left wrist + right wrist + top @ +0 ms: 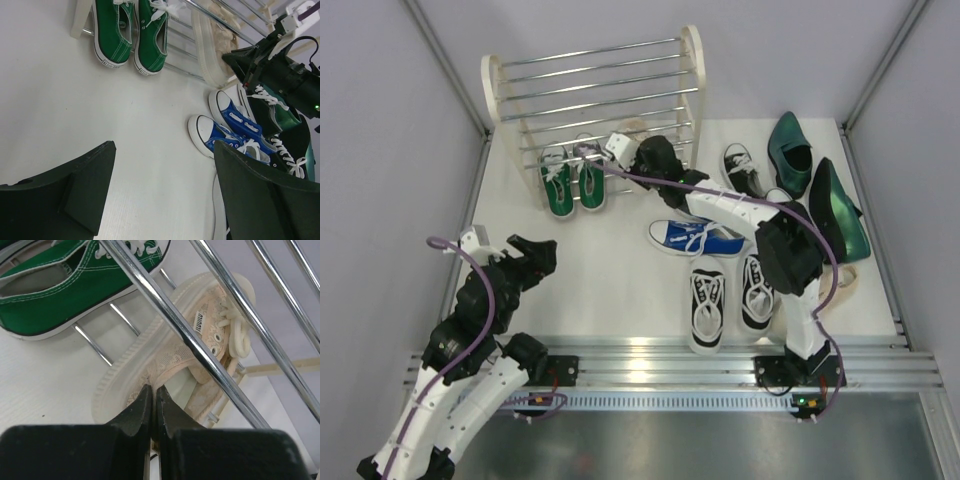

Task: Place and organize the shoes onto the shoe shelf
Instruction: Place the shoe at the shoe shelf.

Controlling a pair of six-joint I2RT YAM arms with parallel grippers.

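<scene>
The shoe shelf (595, 80) stands at the back left. A pair of green sneakers (572, 180) sits on its lowest tier, also in the left wrist view (132, 35). My right gripper (645, 150) reaches under the shelf's right half and is shut on the heel edge of a beige sneaker (175, 355), its jaws pinching the fabric (153, 392) below a chrome rod (190, 340). My left gripper (535, 255) is open and empty, hovering over bare table (165, 195) left of the blue sneakers (230, 125).
The blue pair (695, 238) lies mid-table. Two black-and-white sneakers (708, 305) lie near the front edge, another (743, 168) at the back right. Dark green dress shoes (835, 210) lie along the right wall. The right arm (280, 75) spans above the blue pair.
</scene>
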